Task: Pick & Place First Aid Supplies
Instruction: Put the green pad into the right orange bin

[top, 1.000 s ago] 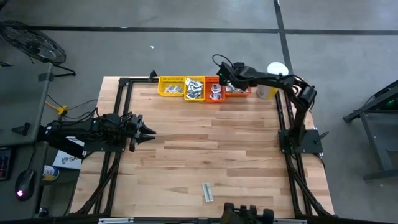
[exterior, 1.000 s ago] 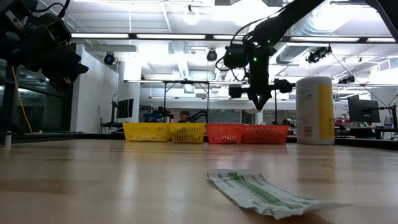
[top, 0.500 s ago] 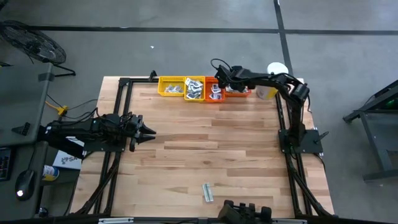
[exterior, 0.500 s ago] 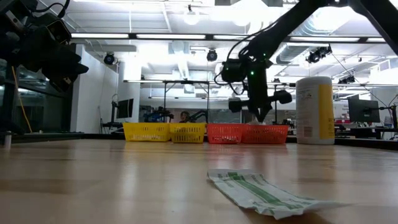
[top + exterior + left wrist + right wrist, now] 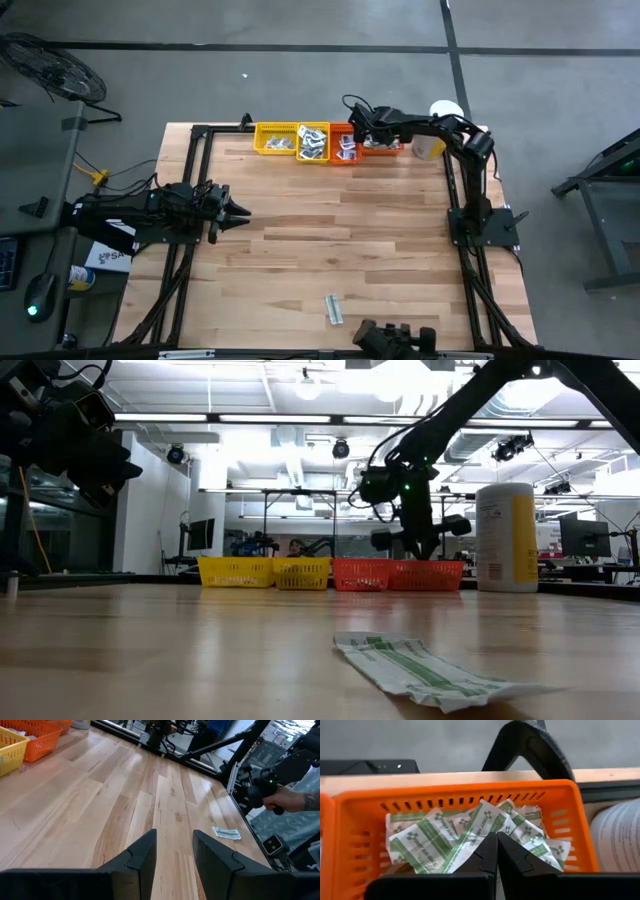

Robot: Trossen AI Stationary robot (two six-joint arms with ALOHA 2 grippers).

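Observation:
My right gripper (image 5: 496,851) is shut and slants down into the orange tray (image 5: 365,805) at the table's far edge, its tips at the pile of white-and-green packets (image 5: 425,840); the high view shows it over that tray (image 5: 382,149). One more white-and-green packet (image 5: 333,309) lies flat near the table's front edge and also shows in the low view (image 5: 420,670). My left gripper (image 5: 174,855) waits open above the table's left side (image 5: 240,212), with nothing between its fingers. My right gripper's shut fingertips (image 5: 490,847) stand right at the top packets in the orange tray, slanting down from the near side. The fingers themselves hide the tips, so I cannot tell whether they touch or hold a packet.
Two yellow trays (image 5: 275,139) (image 5: 313,142) and a red one (image 5: 345,146) stand in a row left of the orange tray. A white-and-yellow canister (image 5: 430,143) stands to its right. Beyond the table's front edge a person's hand (image 5: 285,800) holds a dark device.
My right gripper has sunk toward the orange tray, tipping a little steeper, and has stayed shut. My left arm and the packet near the front edge have kept still.

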